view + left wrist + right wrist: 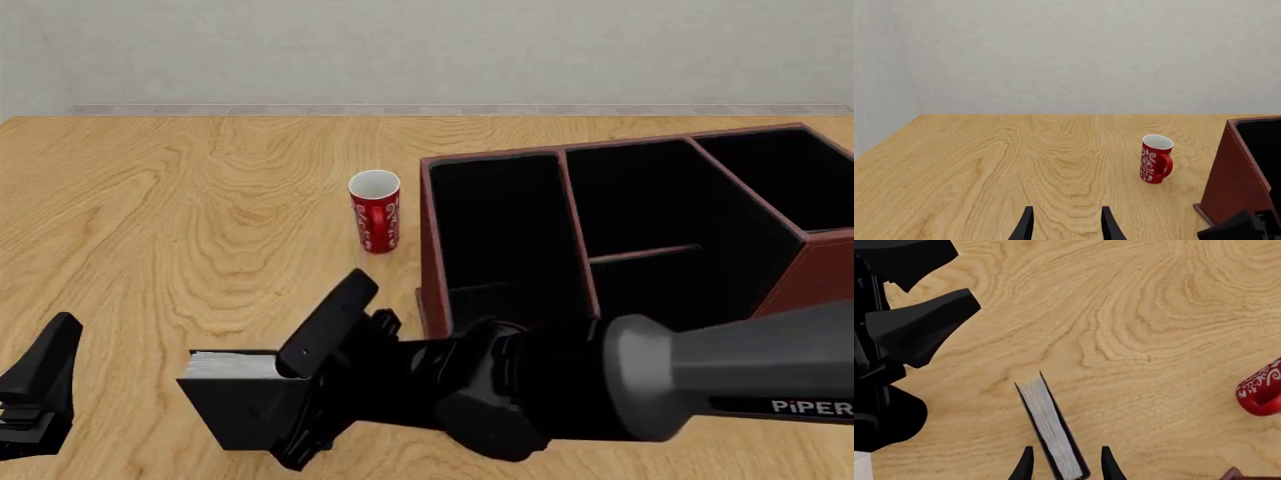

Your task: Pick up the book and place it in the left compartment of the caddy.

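A: Pale grey wall behind; light oak-grain wooden worktop (160, 200) fills the ground. What stands on it?

B: Large reddish-brown open-top caddy (435, 250) with black interior, toward the right side, reaching close to the far edge. Its left compartment (494, 235) is a long narrow black-lined bay running the caddy's full depth. A tall red mug with white pattern (375, 212) stands upright just beside the caddy's left wall, apart from it.

A: And the book?

B: Thick black hardcover book with white page edges (240, 398) stands on edge near the worktop's near edge, left of the caddy's near corner, not in any compartment.

A: Right arm?

B: Right gripper (304, 400) reaches across from the right; its black fingers (1026, 466) straddle the book, one on each cover. Jaws sit close on both sides; whether they press or merely flank it, cannot tell.

A: Left arm?

B: Left gripper (1066, 227) sits low at the near left corner, over bare wood. Jaws spread apart, nothing between them.
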Action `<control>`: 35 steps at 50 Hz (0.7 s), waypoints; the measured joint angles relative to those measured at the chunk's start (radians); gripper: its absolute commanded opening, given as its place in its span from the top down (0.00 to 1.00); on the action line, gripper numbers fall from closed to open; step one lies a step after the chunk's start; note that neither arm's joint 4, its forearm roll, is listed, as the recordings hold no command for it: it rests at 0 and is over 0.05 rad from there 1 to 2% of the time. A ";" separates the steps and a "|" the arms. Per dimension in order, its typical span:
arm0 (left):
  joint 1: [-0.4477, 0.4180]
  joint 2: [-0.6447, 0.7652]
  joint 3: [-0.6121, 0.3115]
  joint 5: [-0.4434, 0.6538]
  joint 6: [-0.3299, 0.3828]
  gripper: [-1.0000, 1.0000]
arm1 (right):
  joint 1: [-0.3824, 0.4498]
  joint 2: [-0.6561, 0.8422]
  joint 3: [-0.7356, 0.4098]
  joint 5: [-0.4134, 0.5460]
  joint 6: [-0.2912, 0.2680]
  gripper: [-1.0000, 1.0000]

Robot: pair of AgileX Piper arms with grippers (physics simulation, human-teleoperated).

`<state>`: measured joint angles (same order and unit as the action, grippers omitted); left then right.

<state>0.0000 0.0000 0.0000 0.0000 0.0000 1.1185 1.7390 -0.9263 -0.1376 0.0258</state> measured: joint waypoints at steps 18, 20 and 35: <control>0.000 0.000 0.000 0.000 0.000 0.00 | 0.003 0.035 0.013 -0.031 0.024 0.00; 0.000 0.000 0.000 0.000 0.000 0.00 | 0.004 0.038 0.015 -0.034 0.027 0.00; 0.000 0.000 0.000 0.000 0.000 0.00 | 0.009 0.018 0.044 -0.073 0.025 1.00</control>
<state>0.0000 0.0000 0.0000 0.0000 0.0000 1.1272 1.7569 -0.8824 -0.2102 0.0504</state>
